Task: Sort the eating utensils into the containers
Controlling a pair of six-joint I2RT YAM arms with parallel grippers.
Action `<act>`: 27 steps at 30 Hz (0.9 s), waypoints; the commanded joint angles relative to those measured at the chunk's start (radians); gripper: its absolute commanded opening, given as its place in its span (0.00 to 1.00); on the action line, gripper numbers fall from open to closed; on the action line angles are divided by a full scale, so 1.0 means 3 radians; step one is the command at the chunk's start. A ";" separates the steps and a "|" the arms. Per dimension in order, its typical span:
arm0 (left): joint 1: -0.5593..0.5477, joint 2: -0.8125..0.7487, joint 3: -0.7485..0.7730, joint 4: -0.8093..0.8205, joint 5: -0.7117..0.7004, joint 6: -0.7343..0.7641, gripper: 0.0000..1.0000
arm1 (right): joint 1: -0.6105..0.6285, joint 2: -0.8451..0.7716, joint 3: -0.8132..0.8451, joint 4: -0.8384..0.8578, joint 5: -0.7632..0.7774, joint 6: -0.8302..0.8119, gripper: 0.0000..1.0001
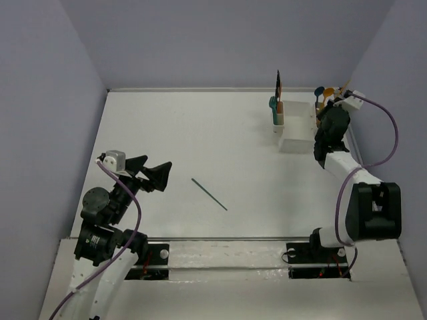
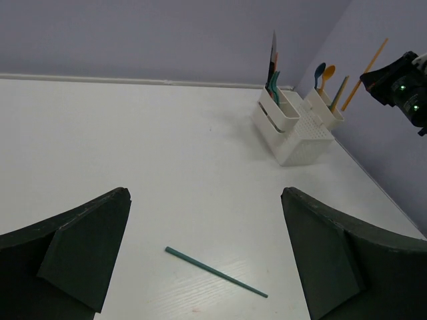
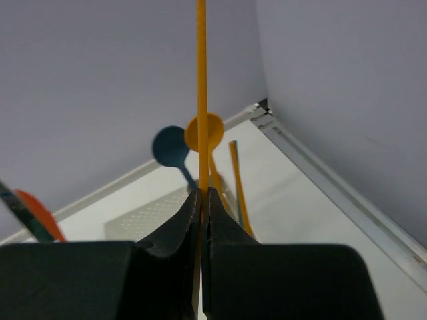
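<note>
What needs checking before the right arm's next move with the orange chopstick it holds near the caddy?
1. Right gripper shut on the orange chopstick: ok.
2. Chopstick runs straight out from between the fingers: ok.
3. Its end lined up over the white caddy's end cup: cannot tell from these views.
4. Room in that cup beside the blue spoon, orange spoon and second orange chopstick: cannot tell.
5. Left gripper open, away from the caddy: ok.
6. Teal chopstick sorted: not ok, it lies on the table.
</note>
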 commanded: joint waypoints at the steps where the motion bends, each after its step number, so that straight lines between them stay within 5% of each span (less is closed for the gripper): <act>1: -0.0033 -0.0001 0.0003 0.0118 0.0038 0.0013 0.99 | -0.0175 0.0320 0.0276 0.0605 0.0167 -0.0287 0.00; 11: -0.0033 0.0076 0.0013 0.0138 0.0054 0.0013 0.99 | -0.0247 0.0811 0.0583 0.0698 0.0152 -0.0507 0.00; 21: -0.0033 0.0081 0.0008 0.0149 0.0069 0.0013 0.99 | -0.0247 0.0883 0.0297 0.0836 0.0075 -0.0333 0.00; 27: -0.0033 0.0061 0.0008 0.0154 0.0074 0.0013 0.99 | -0.0247 0.0847 0.0180 0.0785 -0.0002 -0.0272 0.11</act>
